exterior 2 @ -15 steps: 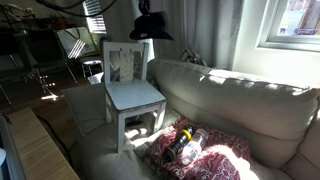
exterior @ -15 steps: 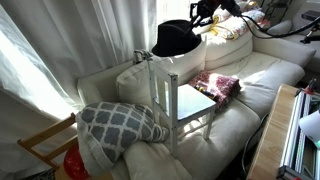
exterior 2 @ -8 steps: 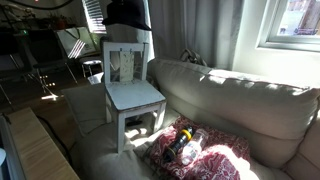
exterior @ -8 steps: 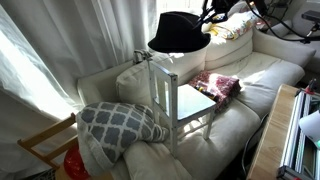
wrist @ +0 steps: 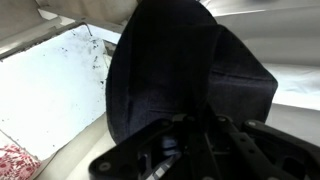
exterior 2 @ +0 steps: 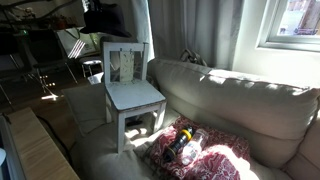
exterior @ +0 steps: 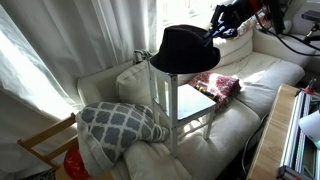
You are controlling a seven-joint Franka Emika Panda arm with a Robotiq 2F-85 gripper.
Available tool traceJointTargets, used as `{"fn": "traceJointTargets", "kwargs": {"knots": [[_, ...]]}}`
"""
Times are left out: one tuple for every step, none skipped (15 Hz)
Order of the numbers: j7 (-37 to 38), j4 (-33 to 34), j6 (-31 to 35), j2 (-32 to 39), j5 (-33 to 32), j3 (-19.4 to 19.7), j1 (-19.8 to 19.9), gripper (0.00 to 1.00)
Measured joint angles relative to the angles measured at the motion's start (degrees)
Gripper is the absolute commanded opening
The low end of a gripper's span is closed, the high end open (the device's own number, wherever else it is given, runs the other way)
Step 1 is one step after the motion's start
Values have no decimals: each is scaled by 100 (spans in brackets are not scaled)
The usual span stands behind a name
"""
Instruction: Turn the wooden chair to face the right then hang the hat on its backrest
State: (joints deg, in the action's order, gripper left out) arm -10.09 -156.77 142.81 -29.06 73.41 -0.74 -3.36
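A cream sofa sits below bright curtains. We see the wooden chair standing upright on its cushions. The hat hangs at 12 o'clock of the backrest; we cannot tell whether they touch. At the hat's 2 o'clock, the gripper is clenched on its crown.

Bright window glare, deep shadows; wrist view seemingly blurred.

A cream sofa sits under white curtains. A grey-and-white patterned pillow lies at one end, and a red patterned cloth is crumpled on the seat cushions. A tan wooden frame stands just beside the pillow.
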Motion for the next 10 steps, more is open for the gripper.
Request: {"fn": "traceJointTargets", "kwargs": {"knots": [[-8, 0, 0, 0, 6, 0, 0, 2], [-10, 0, 0, -1, 9, 0, 0, 2], [-37, 9, -23, 13, 20, 2, 1, 2], [-120, 22, -81, 44, 93, 4, 1, 2], [-290, 37, -118, 105, 261, 5, -6, 2], [-534, 53, -121, 192, 506, 5, -25, 2], [-827, 74, -127, 298, 807, 5, -44, 2], [-1128, 102, -151, 421, 1085, 1, -52, 2], [-1381, 131, -197, 555, 1303, -5, -52, 2], [-1601, 161, -268, 701, 1484, -16, -51, 2]]}}
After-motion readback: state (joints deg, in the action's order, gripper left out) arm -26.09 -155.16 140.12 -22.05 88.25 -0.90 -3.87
